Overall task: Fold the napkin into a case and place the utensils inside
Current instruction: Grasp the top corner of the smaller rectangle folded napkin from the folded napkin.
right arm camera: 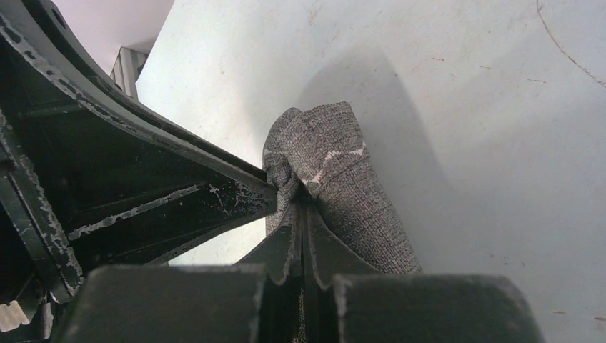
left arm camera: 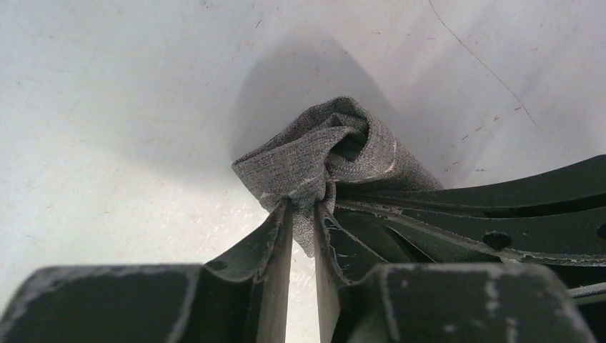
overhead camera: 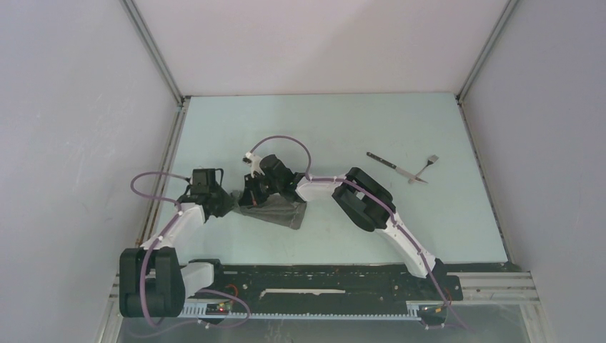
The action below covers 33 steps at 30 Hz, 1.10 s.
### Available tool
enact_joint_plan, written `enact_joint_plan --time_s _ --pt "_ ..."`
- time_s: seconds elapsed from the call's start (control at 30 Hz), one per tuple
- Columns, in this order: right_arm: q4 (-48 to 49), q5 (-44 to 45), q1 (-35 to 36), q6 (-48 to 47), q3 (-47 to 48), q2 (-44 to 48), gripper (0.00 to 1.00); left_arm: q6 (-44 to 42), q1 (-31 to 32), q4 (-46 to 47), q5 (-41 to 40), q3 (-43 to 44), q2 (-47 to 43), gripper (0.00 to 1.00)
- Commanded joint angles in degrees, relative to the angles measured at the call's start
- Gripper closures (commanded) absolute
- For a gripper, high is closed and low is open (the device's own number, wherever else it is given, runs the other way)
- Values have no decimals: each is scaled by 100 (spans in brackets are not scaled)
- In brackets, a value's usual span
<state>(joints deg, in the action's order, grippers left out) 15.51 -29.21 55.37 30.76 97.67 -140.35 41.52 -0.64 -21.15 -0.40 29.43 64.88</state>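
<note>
The napkin (overhead camera: 280, 213) is lying as a bunched grey heap on the pale desk (overhead camera: 357, 128), sitting at about 8 o'clock from the desk's middle in the overhead view, and it is not yet forming a flat case. Both arms are meeting over it. The left arm (overhead camera: 187, 218) is reaching in from 7 o'clock, and the left jaws are clenching on the napkin's 9 o'clock end. In the left wrist view a gathered fold of the napkin (left arm camera: 336, 153) is being pinched between the two dark fingers (left arm camera: 275, 236), with the cloth puffing up into a rounded knot just past their tips. The right arm (overhead camera: 371, 204) is bending in from 4 o'clock, and the right jaws are gripping the napkin near its 11 o'clock edge. In the right wrist view the napkin (right arm camera: 336, 179) is being squeezed between tightly closed fingers (right arm camera: 321, 246) and is rising above them in a rolled lump. The two sets of jaws are standing just beside each other. The utensils are lying well apart from the cloth at about 3 o'clock on the desk: the dark-handled knife (overhead camera: 386, 163) is pointing its blade toward 4 o'clock, and the fork (overhead camera: 427, 165) is slanting across the blade's tip, apparently touching it.
</note>
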Motion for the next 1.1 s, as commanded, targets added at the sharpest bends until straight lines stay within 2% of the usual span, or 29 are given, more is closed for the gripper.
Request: enact_joint_plan --time_s 0.0,0.13,0.33,0.4,0.47,0.57,0.63,0.67,0.7,0.77,0.93,1.07 --pt "-440 -113 121 -149 108 17 100 -98 14 176 -91 271 93 82" --pt "-431 -176 145 -171 122 4 100 -145 12 167 -60 264 -16 99" --pt "-334 -164 151 -113 97 76 100 -208 17 274 -50 -132 -721 100" --pt "-239 -192 126 -34 56 91 100 -166 19 343 -5 -228 -829 92" --pt "-244 -197 116 -12 55 83 100 -138 15 284 133 -240 -845 76" --pt "-250 -196 102 -27 26 80 100 -104 17 175 169 -246 -888 68" --pt "-239 -190 93 -21 21 70 100 -104 17 130 121 -279 -943 68" --pt "-241 -202 88 -23 24 70 100 -111 12 88 85 -268 -946 71" --pt "-241 -199 92 -25 17 76 100 -123 14 40 62 -256 -936 79" --pt "-250 -189 96 -39 18 79 100 -118 11 -15 56 -268 -913 83" --pt "-266 -181 96 -46 47 61 100 -105 271 -94 57 -325 -780 76" --pt "-268 -171 105 -47 46 61 100 -50 315 -100 53 -360 -741 75"
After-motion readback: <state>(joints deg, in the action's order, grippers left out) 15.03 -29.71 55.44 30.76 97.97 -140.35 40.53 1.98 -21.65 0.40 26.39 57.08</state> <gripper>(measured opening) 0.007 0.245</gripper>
